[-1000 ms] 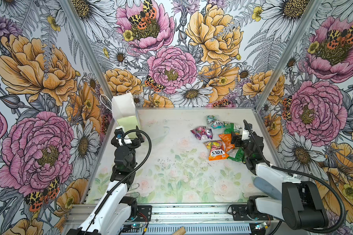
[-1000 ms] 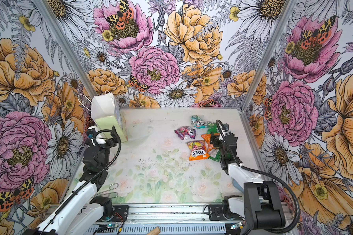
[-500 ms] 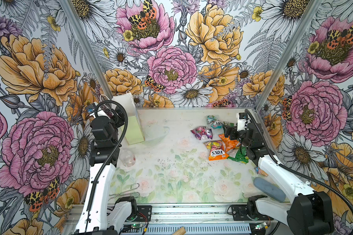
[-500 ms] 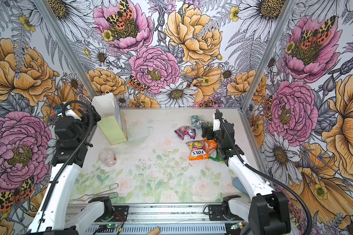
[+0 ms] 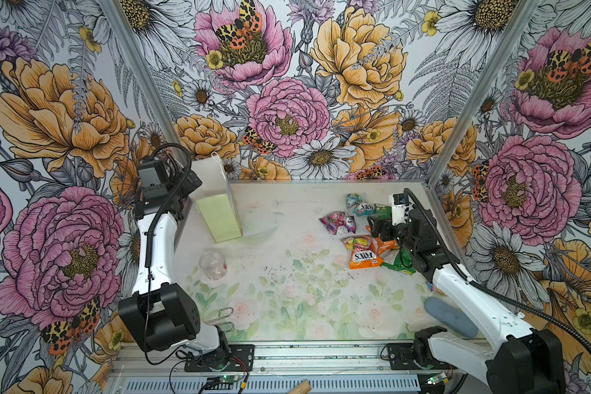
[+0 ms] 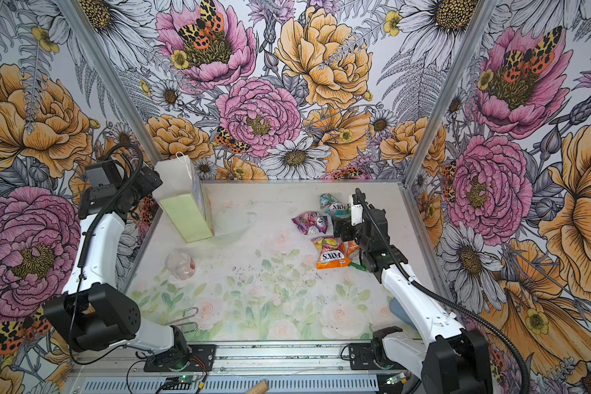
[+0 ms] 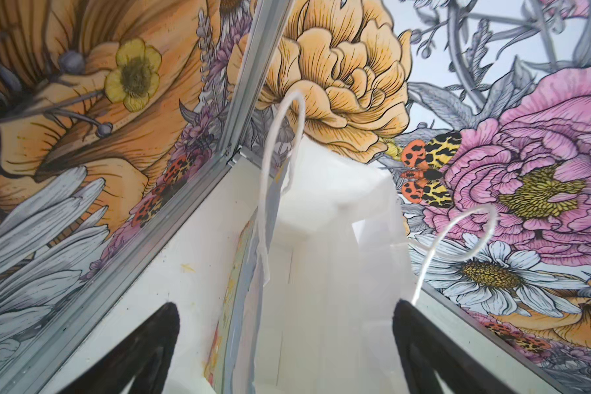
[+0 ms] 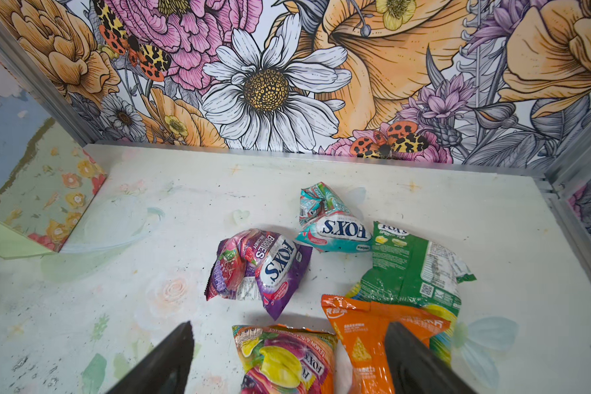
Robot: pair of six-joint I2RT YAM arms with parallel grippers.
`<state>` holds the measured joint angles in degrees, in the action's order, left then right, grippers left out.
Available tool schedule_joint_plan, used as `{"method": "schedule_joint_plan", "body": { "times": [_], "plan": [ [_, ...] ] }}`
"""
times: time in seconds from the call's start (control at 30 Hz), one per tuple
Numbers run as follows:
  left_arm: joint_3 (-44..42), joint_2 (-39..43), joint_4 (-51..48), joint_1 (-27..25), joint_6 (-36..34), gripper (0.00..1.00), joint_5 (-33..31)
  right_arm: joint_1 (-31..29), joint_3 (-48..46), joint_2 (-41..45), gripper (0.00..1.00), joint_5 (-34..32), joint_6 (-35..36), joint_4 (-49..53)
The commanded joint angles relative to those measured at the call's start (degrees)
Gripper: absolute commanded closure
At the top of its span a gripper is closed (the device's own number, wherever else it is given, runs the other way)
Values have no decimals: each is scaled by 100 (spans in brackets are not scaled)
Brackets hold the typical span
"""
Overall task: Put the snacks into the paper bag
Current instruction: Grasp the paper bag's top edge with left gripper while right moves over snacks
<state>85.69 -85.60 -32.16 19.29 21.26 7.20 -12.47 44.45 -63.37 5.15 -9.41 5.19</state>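
I see the tabletop [image 5: 287,273] open across the middle, between bag [image 5: 219,218] and snacks [image 5: 364,257]. A clear cup [image 5: 213,264] lies near the bag, wire clips [image 5: 220,317] sit at the near left edge, and a grey oval [image 5: 451,315] blocks the near right corner beside my right arm [image 5: 461,293].

bright, even light with soft, faint shadows. the paper bag [image 7: 325,273] inside looks washed out, perhaps from glare. wrist views bend at edges.

Left arm [image 5: 161,238] and right arm [image 5: 475,307]: white rounded link shells, black joint housings, a black corrugated cable [image 5: 170,196] looping along each. Left gripper [image 7: 286,304] and right gripper [image 8: 289,323]: black fingers [image 7: 144,351] tapering to points. Base plates [image 5: 243,356] black, rectangular.
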Motion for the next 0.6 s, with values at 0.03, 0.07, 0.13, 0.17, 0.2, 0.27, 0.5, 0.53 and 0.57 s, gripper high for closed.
{"method": "schedule_joint_plan", "body": {
  "times": [0.03,0.07,0.13,0.17,0.2,0.27,0.5,0.53,0.57],
  "plan": [
    [304,-270,-220,137,-94,1,567,-60,171,166,10,-114,71,175],
    [345,-355,-220,161,-120,1,641,-56,165,182,10,-117,66,173],
    [465,-544,-270,185,-172,1,763,-67,156,203,10,-128,58,175],
    [516,-623,-297,189,-210,1,818,-70,153,207,10,-130,69,171],
    [563,-686,-317,189,-227,1,859,-71,152,216,10,-140,63,171],
    [630,-817,-342,204,-230,1,901,-71,148,211,11,-137,37,173],
    [813,-1068,-457,202,-232,10,1022,-109,150,272,11,-109,-8,201],
    [818,-1073,-458,193,-232,11,1018,-116,157,286,11,-109,-17,215],
    [817,-1073,-458,189,-240,14,1020,-121,161,290,11,-108,-17,214]
  ]
}}
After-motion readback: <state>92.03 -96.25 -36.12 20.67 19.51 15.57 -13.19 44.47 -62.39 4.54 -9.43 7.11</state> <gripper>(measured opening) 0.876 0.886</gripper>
